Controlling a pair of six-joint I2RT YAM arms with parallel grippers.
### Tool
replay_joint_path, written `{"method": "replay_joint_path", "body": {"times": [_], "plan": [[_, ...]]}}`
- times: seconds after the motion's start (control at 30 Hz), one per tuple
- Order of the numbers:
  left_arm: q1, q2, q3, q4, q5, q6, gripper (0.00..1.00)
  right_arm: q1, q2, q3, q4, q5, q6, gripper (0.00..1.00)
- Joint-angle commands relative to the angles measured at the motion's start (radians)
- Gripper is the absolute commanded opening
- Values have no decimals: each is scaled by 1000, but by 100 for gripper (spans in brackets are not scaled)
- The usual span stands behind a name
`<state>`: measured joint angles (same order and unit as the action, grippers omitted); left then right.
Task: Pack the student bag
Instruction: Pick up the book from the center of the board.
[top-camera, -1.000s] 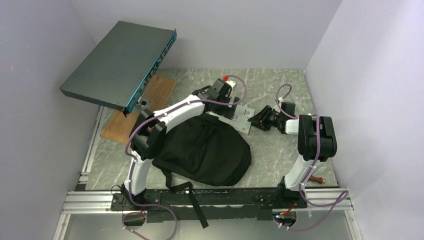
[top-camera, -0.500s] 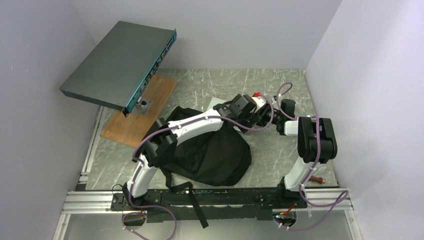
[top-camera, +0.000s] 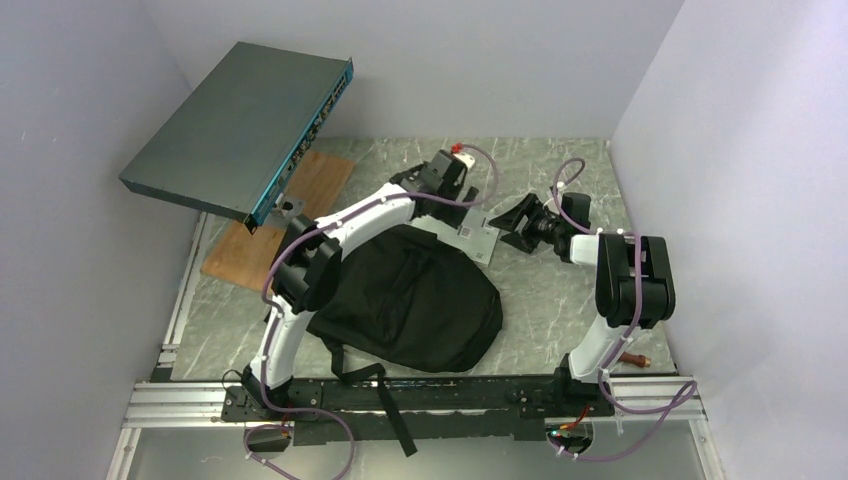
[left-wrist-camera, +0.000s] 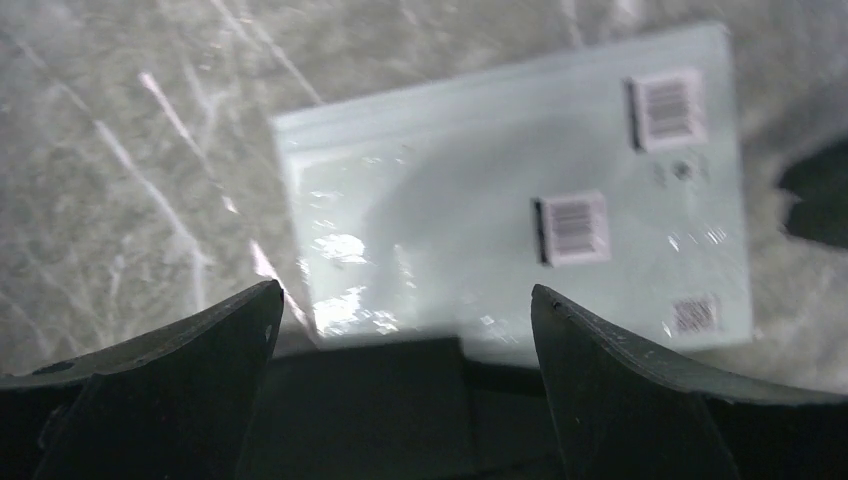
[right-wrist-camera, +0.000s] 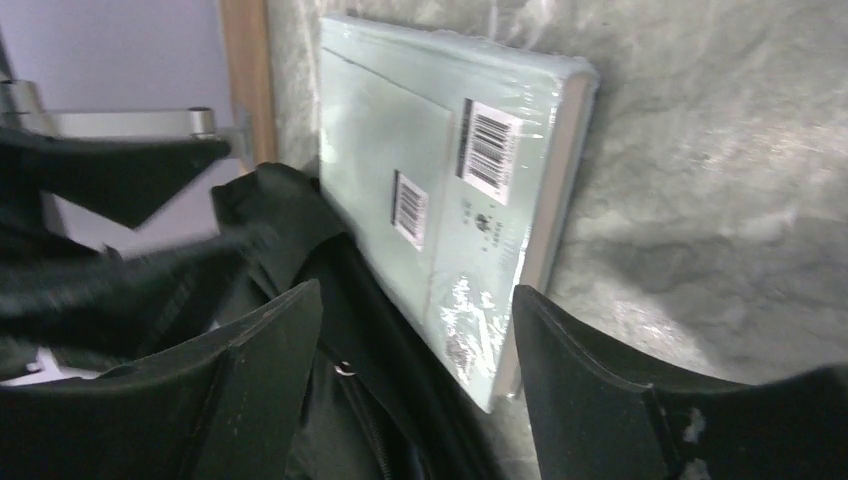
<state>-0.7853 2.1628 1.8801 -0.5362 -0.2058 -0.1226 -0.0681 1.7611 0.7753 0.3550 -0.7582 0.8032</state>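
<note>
Hovering with jaws apart, the left gripper (left-wrist-camera: 402, 300) and the right gripper (right-wrist-camera: 418, 295) each face a wrapped book (left-wrist-camera: 480, 160) just ahead, its edge touching the backpack (top-camera: 420, 300).

Pale lilac walls (top-camera: 420, 60) closed in the table (top-camera: 560, 300) on three sides. Its top was grey-green and marbled with white streaks under soft, even light. At the far left lay a wooden board (top-camera: 250, 255), with a flat grey metal box (top-camera: 235, 125) tilted above it. A metal rail (top-camera: 170, 400) ran along the near edge.
</note>
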Motion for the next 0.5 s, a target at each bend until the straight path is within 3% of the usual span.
{"method": "replay_joint_path", "body": {"times": [0.0,0.17,0.33,0.47], "plan": [[54,73,112,-29,-31,-53,100,7,-89,12,-108,98,-143,77],[139,163,209,-50,28,-138,100,21,-102,-6,-126,113,-179,88],[227,207,208,-12,256,-288,97,29,-81,2,-149,137,-206,90],[241,231,198,1,346,-329,96,41,-52,26,-181,149,-227,90]]}}
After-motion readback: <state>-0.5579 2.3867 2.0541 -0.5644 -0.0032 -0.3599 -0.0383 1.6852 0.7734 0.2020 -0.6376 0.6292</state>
